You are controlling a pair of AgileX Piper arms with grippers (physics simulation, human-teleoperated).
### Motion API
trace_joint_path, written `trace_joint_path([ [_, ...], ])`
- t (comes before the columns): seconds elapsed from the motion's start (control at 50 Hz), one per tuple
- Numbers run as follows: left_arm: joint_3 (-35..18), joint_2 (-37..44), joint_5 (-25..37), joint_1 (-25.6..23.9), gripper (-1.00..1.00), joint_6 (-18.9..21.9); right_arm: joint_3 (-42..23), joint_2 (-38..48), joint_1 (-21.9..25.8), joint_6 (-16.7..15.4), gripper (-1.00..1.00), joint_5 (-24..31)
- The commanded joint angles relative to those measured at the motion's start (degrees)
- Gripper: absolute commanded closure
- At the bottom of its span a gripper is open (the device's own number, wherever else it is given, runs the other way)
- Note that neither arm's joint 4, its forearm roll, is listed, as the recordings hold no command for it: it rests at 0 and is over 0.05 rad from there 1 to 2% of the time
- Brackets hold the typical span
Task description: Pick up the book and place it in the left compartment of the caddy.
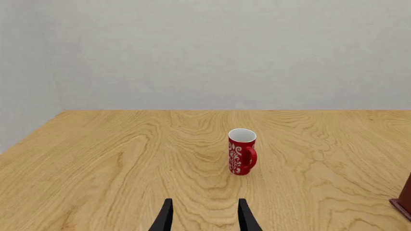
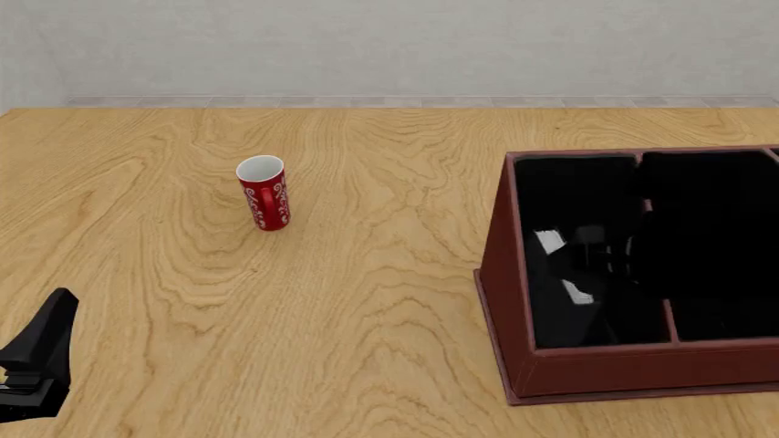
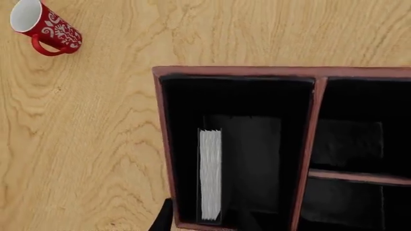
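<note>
The black book stands on edge, white page edges up, inside the left compartment of the dark red-brown caddy, close to its outer wall. My right gripper hovers above it, open and holding nothing. One finger shows outside the caddy's wall, and the other is lost against the black lining. In the front view the caddy is at the right, and the right arm barely shows over the left compartment. My left gripper is open and empty, low at the front left.
A red-and-white patterned cup stands upright on the wooden table left of the caddy, straight ahead of the left gripper and also in the right wrist view. A corner of the caddy shows in the left wrist view.
</note>
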Motion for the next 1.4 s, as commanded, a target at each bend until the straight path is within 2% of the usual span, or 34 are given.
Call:
trace_joint_path([
  [0.02,0.00,0.00,0.00,0.00,-1.00,0.01,-3.41,-0.73,0.82,-1.17,-1.00,2.51],
  [0.36,0.00,0.01,0.00,-0.01,-1.00,-0.01,-7.26,-2.63,0.92,-4.25,-1.00,5.60],
  [0.38,0.00,0.00,0.00,0.01,-1.00,0.00,-7.78,-3.30,0.01,-5.82,-1.00,6.06],
  [0.42,0.00,-0.01,0.00,0.01,-1.00,0.00,-7.90,-3.40,0.18,-5.66,-1.00,6.19],
  [0.5,0.00,-0.01,0.00,0.01,-1.00,0.01,-9.36,-5.05,-0.70,-8.32,-1.00,7.28],
  [0.54,0.00,0.00,0.00,-0.01,-1.00,-0.02,-9.71,-5.59,-0.45,-8.40,-1.00,7.64],
  [0.56,0.00,0.01,0.00,0.00,-1.00,-0.02,-9.94,-6.03,-1.26,-10.02,-1.00,7.94],
  [0.58,0.00,0.00,0.00,0.00,-1.00,-0.02,-10.15,-6.15,-0.45,-9.27,-1.00,8.09],
  [0.74,0.00,-0.01,0.00,0.00,-1.00,-0.01,-11.37,-9.41,-1.34,-11.88,-1.00,9.31],
  [0.8,0.00,-0.01,0.00,0.00,-1.00,-0.01,-12.06,-12.12,-2.66,-15.61,-1.00,9.51],
  [0.84,0.00,0.01,0.00,0.00,-1.00,0.00,-12.80,-13.49,-2.21,-15.35,-1.00,9.18],
  [0.88,0.00,0.01,0.00,0.00,-1.00,0.01,-12.96,-14.17,-2.37,-16.39,-1.00,9.14],
  [0.9,0.00,-0.02,0.00,-0.01,-1.00,0.01,-13.20,-15.73,-3.02,-18.69,-1.00,8.98],
  [0.92,0.00,-0.01,0.00,0.00,-1.00,0.02,-13.24,-15.97,-1.88,-17.10,-1.00,8.46],
  [0.94,0.00,-0.01,0.00,0.00,-1.00,0.01,-13.35,-16.50,-1.45,-18.06,-1.00,8.09],
  [0.96,0.00,-0.01,0.00,0.00,-1.00,0.01,-13.35,-16.50,-1.45,-18.06,-1.00,8.09],
  [0.98,0.00,0.00,0.00,0.01,-1.00,-0.02,-12.96,-17.63,-3.14,-20.67,-1.00,8.35],
  [1.0,0.00,0.00,0.00,0.01,-1.00,-0.02,-12.72,-18.33,-3.55,-21.47,-1.00,8.22],
  [1.06,0.00,0.01,0.00,0.00,-1.00,-0.01,-12.10,-19.75,-3.15,-21.75,-1.00,7.40],
  [1.16,0.00,0.00,0.00,0.00,-1.00,0.01,-10.60,-22.08,-3.56,-24.52,-1.00,5.75],
  [1.2,0.00,-0.01,0.00,0.00,-1.00,-0.02,-9.61,-23.28,-3.70,-26.57,-1.00,4.86],
  [1.4,0.00,-0.01,0.00,0.01,-1.00,-0.01,-3.20,-27.12,-5.03,-29.59,-1.00,0.81],
])
